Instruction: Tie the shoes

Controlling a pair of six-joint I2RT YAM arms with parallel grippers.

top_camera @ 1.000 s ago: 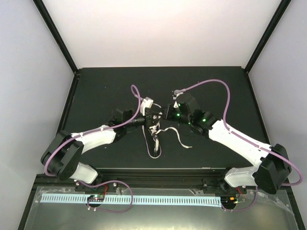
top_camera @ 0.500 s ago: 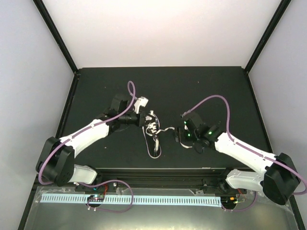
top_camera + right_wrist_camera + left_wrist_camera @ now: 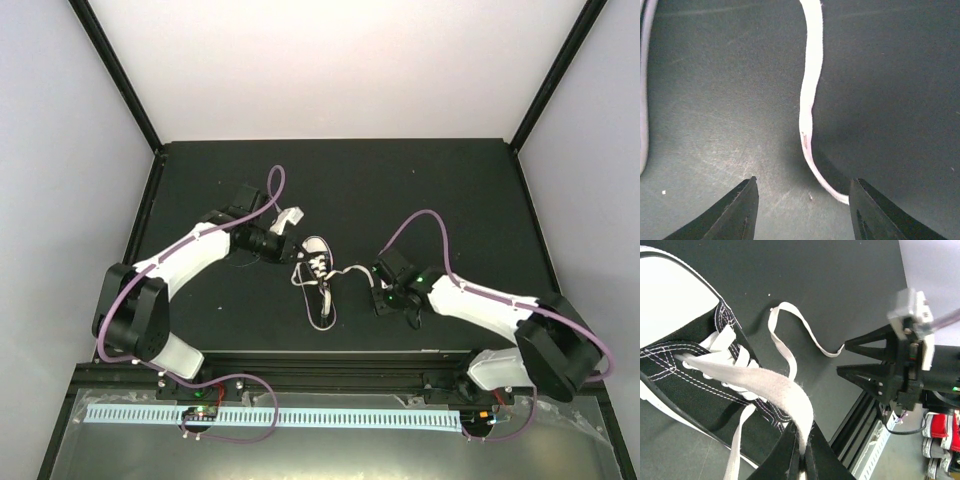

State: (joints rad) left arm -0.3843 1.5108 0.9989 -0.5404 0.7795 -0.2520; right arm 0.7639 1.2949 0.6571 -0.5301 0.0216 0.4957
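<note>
Black sneaker x1; laces, prob. 2 ends.

Sneaker lies mid-table; left tool at its 9 o'clock, right tool at 4 o'clock, laces trailing toward both tools.

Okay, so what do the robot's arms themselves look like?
Both the left arm and right arm have white shells over their long links, with black joints. A purple cable loops along each. Small green lights glow near the right wrist. The fingers are black and taper to points.
</note>
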